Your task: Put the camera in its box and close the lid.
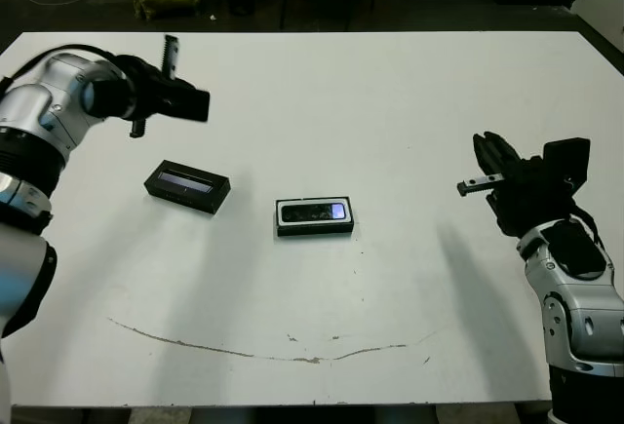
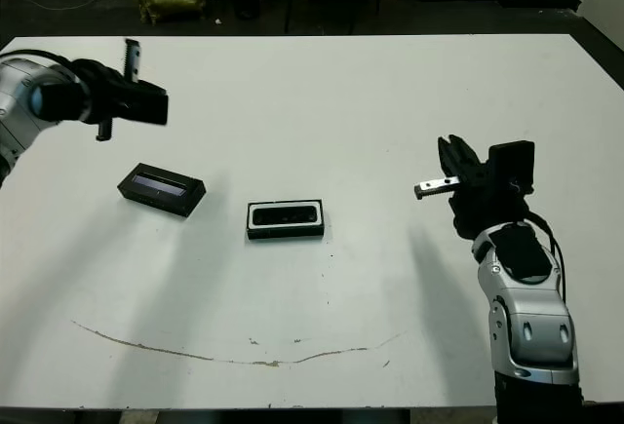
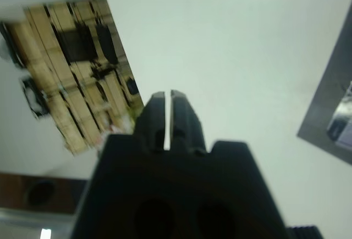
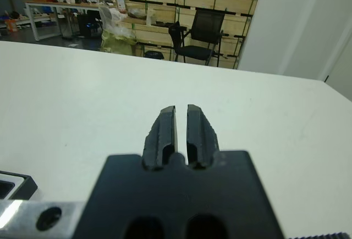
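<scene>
On the white surface [image 1: 390, 112] sit one flat black rectangular lid with a glossy grey-blue strip [image 1: 187, 186] and one shallow black box with white lining [image 1: 314, 216]. One slim black bar-shaped camera [image 1: 314, 212] lies inside that box. Two black two-fingered end effectors are in sight, one on the left [image 1: 154, 83] and one on the right [image 1: 485, 169].

The white table [image 1: 409, 102] bears the lid [image 1: 187, 186] beside the box [image 1: 314, 217], which holds the camera [image 1: 314, 212].

The table [image 1: 390, 132] is a smooth matt white surface, scuffed by a thin brownish scratch near the front. The lid [image 1: 187, 186] looks matt black with a glossy grey-blue strip. The camera [image 1: 314, 212] shines — glossy dark face, bluish glint — inside the white-lined box [image 1: 314, 228].
</scene>
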`<state>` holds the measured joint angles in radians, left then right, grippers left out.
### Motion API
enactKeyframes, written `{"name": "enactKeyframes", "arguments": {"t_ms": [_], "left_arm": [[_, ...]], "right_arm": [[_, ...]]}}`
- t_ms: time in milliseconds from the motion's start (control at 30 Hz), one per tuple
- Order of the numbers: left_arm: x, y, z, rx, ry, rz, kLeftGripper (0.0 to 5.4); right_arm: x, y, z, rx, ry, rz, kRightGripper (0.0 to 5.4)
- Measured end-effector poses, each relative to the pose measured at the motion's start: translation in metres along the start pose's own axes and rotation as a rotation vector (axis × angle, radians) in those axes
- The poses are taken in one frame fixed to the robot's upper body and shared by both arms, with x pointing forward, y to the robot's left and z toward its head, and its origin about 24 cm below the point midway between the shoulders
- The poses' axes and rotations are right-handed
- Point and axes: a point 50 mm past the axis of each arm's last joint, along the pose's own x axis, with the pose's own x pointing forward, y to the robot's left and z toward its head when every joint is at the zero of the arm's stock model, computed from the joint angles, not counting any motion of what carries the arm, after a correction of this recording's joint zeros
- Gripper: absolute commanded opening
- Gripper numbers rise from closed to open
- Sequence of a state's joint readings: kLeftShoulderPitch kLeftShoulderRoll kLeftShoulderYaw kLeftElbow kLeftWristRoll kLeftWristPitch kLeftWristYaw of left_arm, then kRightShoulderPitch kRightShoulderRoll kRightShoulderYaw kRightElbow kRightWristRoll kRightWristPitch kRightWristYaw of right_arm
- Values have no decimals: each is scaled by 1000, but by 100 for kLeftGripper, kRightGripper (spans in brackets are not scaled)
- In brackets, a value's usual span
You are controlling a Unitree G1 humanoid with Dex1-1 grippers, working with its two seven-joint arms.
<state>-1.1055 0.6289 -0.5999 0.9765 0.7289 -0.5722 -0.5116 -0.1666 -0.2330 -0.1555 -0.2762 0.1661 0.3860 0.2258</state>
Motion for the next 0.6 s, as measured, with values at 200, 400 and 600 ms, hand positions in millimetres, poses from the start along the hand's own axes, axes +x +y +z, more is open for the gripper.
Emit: {"name": "enactKeyframes", "arguments": {"t_ms": [200,400,600], "left_arm": [[5,-9,9,123,-78,47,0],[6,-20,6,144,-74,10,0],[7,-29,2,155,-50,-30,0]], "right_arm": [[-3,1,-4,13,6,1,3],[-3,2,-5,26,5,4,3],[-3,3,-5,36,4,7,3]]}}
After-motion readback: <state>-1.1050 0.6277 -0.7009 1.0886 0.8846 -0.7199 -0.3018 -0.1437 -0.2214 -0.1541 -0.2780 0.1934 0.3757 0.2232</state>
